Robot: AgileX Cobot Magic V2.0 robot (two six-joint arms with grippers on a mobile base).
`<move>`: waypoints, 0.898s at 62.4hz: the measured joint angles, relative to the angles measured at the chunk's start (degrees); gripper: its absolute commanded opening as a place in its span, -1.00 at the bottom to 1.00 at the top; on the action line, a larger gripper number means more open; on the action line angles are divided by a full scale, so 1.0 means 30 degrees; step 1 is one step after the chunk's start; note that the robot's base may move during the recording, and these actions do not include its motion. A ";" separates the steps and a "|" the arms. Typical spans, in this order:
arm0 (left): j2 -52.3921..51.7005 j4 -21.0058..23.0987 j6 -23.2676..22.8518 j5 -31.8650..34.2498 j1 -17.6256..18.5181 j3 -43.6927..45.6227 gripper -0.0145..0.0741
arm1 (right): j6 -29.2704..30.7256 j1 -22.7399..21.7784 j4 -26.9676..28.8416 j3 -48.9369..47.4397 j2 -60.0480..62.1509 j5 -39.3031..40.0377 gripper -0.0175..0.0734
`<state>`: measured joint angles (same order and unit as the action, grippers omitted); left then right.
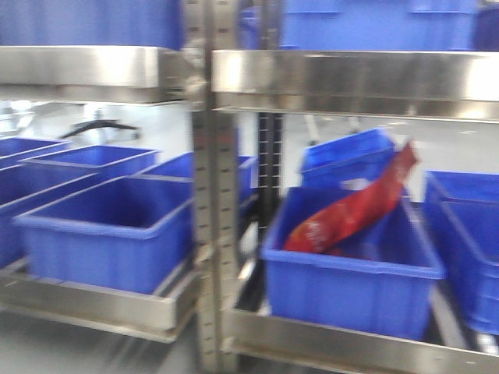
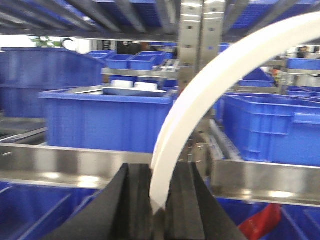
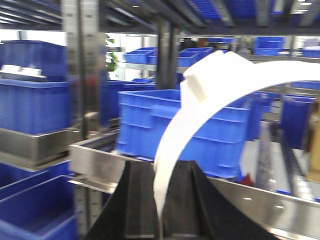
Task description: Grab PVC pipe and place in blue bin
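Note:
In the left wrist view my left gripper (image 2: 159, 200) is shut on the lower end of a curved white plastic strip (image 2: 200, 90) that arcs up to the right. My right gripper (image 3: 161, 200) is likewise shut on a white strip (image 3: 175, 135). A short chunky white piece (image 3: 205, 75) sits on that strip's top; I cannot tell whether it is the PVC pipe. An empty blue bin (image 1: 109, 226) stands on the left shelf in the front view. Neither gripper shows in that view.
Steel shelf rails (image 1: 343, 78) and an upright post (image 1: 214, 234) frame the racks. A blue bin (image 1: 351, 273) on the right holds a red bag (image 1: 351, 210). More blue bins stand behind. White pieces (image 2: 132, 85) lie in a far bin.

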<state>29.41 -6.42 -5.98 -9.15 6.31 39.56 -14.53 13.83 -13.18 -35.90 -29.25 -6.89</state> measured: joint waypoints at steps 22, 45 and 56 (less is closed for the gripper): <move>0.0000 0.0000 0.0000 0.0000 0.0000 0.0000 -0.92 | 0.0000 0.0000 0.0000 0.0000 0.0000 0.0000 -0.97; 0.0000 0.0000 0.0000 0.0000 0.0000 0.0000 -0.92 | 0.0000 0.0000 0.0000 0.0000 0.0000 0.0000 -0.97; 0.0000 0.0000 0.0000 0.0000 0.0000 0.0000 -0.92 | 0.0000 0.0000 0.0000 0.0000 0.0000 0.0000 -0.97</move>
<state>29.41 -6.42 -5.98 -9.15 6.31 39.56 -14.53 13.83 -13.18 -35.90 -29.25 -6.89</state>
